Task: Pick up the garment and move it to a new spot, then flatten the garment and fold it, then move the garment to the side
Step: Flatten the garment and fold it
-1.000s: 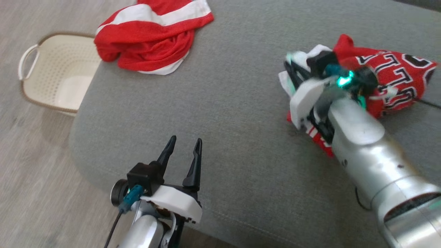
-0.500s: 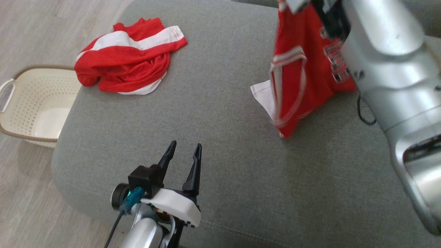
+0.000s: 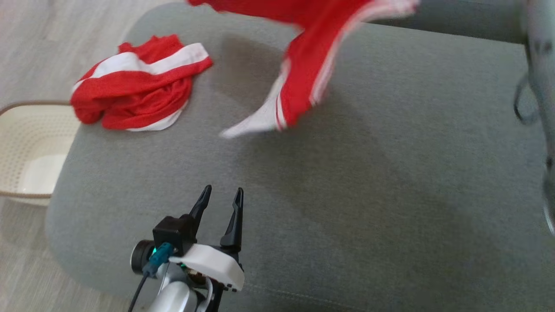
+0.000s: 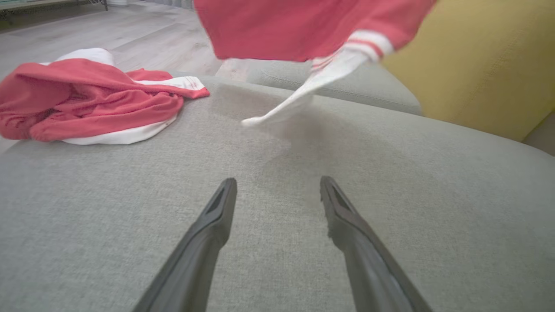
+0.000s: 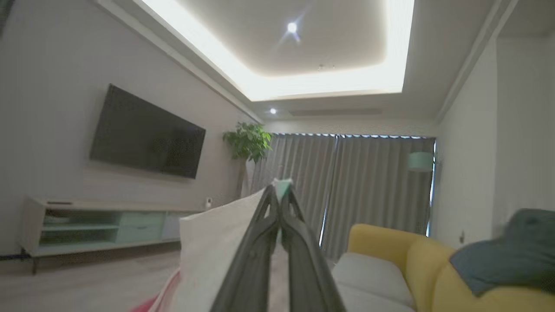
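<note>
The garment (image 3: 312, 73), a red jersey with white trim, hangs blurred in the air above the far middle of the grey cushion (image 3: 368, 195), its lowest white corner just over the fabric. In the left wrist view the garment (image 4: 295, 30) dangles at the top. My right gripper (image 5: 279, 190) points up at the room, shut on a white fold of the garment (image 5: 208, 260). A blurred stretch of my right forearm (image 3: 540, 52) runs along the right edge. My left gripper (image 3: 223, 190) hovers open over the cushion's near left part, and its fingers (image 4: 217, 216) hold nothing.
A second red and white garment (image 3: 134, 91) lies crumpled at the cushion's far left corner. A cream perforated basket (image 3: 26, 147) stands on the wooden floor beside that corner. A yellow sofa back (image 4: 477, 65) rises beyond the cushion.
My right arm has lifted the garment off the cushion's right side and swung it up and leftward. The head camera has shifted. My left gripper stays open in place.
</note>
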Controlling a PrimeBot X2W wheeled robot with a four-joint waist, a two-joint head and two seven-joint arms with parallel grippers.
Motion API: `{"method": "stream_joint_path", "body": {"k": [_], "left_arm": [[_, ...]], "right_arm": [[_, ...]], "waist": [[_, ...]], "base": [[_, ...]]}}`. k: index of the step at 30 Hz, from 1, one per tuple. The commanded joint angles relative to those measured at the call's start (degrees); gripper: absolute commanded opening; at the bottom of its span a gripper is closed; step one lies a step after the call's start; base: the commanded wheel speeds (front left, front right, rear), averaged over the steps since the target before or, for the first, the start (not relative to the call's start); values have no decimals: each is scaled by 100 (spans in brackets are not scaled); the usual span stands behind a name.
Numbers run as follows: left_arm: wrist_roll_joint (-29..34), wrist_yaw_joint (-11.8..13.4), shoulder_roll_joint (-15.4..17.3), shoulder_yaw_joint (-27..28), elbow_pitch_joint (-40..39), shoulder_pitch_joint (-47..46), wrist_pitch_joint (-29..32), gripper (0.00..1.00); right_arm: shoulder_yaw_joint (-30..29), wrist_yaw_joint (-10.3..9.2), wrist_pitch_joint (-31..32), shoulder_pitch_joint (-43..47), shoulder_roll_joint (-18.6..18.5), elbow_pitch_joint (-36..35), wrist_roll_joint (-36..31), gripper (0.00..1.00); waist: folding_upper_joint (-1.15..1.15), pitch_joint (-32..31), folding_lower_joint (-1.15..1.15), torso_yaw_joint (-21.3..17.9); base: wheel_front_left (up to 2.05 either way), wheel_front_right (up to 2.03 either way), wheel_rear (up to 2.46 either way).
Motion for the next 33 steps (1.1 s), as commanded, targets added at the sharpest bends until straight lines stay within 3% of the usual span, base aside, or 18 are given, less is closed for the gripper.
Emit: {"method": "stream_joint_path", "body": {"k": [1,9,10,11,12,16,22,26,27,33], "left_arm": [[58,-31,13,211,-187,-155,-71,100],[109,-111,13,129,-188,-320,-71,100],[119,-118,13,120,-185,-342,-71,100],[124,-128,13,112,-176,-360,-71,100],[134,-135,13,108,-164,-375,-71,100],[162,-150,13,130,-128,-392,-71,100],[188,-168,13,193,-74,-332,-71,100],[162,-170,13,156,-69,-313,-71,100],[162,-170,13,156,-69,-313,-71,100],[105,-143,13,117,-77,-252,-71,100]], "right_arm": [[-50,37,-17,375,-94,90,-67,0],[-565,37,97,1688,-1241,1454,-461,0],[-725,37,121,1778,-1338,1632,-477,9],[-866,37,123,1855,-1429,1788,-524,75],[-972,37,121,1917,-1491,1914,-592,100],[-1325,37,48,2048,-1450,2076,-786,100],[-1250,37,-13,2270,-750,1486,-1020,100],[-490,37,-16,2661,-164,864,-863,100],[-490,37,-16,2661,-164,864,-863,100],[1397,37,80,3299,333,534,-98,100]], "waist": [[0,49,0,-200],[0,298,0,-464],[0,330,0,-473],[0,357,0,-476],[0,376,0,-479],[0,413,0,-495],[0,312,0,-512],[0,240,0,-433],[0,240,0,-433],[0,184,0,-228]], "base": [[0,0,0],[0,0,0],[0,0,0],[0,0,0],[0,0,0],[0,0,0],[0,0,0],[0,0,0],[0,0,0],[0,0,0]]}}
